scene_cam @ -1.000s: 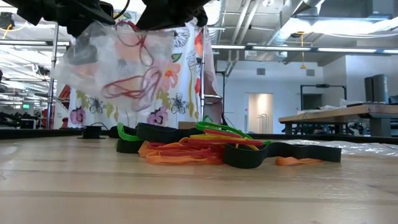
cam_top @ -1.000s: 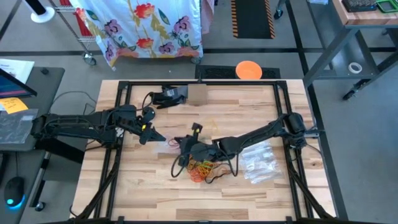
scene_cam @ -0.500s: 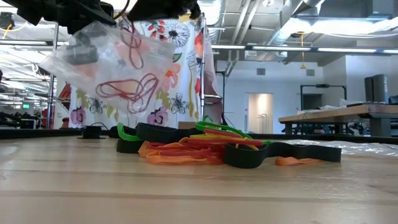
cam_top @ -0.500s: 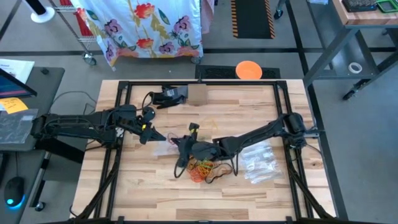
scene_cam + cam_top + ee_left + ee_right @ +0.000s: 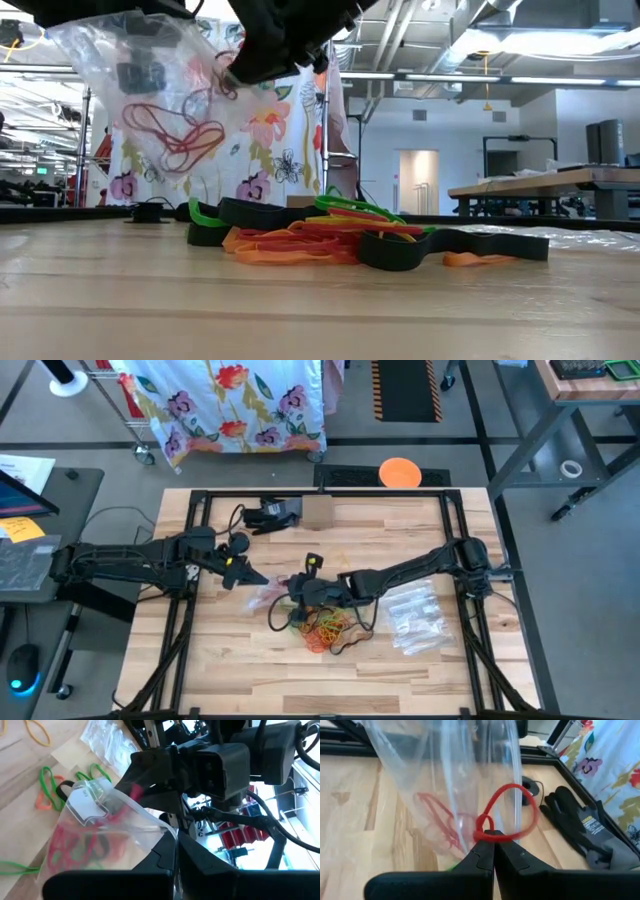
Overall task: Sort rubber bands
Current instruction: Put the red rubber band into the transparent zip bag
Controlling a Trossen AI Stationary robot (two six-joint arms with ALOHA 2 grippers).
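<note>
A clear zip bag (image 5: pixel 165 105) with red rubber bands (image 5: pixel 170 140) inside hangs above the table's left middle. My left gripper (image 5: pixel 176 851) is shut on it. My right gripper (image 5: pixel 494 844) is shut on one red rubber band (image 5: pixel 506 815) and stands right beside the bag's upper edge (image 5: pixel 107 802). In the high view the two grippers (image 5: pixel 245 572) (image 5: pixel 300 588) are close together over the bag (image 5: pixel 265 597). A loose pile of orange, red, green and black rubber bands (image 5: pixel 325 628) lies on the wood, toward the near edge from them. My left gripper pinches the bag's upper edge (image 5: pixel 162 827) between its two shut fingers, coming nearly level from the table's left. The bag hangs below the fingers, clear of the table. My right gripper pinches the red band at one spot of its loop (image 5: pixel 487 836) with its fingertips, slanting down from the table's right. The free loop stands up beyond the tips against the clear plastic.
More clear zip bags (image 5: pixel 415 618) lie at the table's right. A black glove-like thing (image 5: pixel 270 513) and cables sit at the far left. One yellow band (image 5: pixel 37 731) lies alone on the wood. A black frame (image 5: pixel 200 500) rims the table.
My right gripper has come down a little with the red band, beside the bag. The bag has swung about in my left gripper's hold, and its body now hangs more steeply.
</note>
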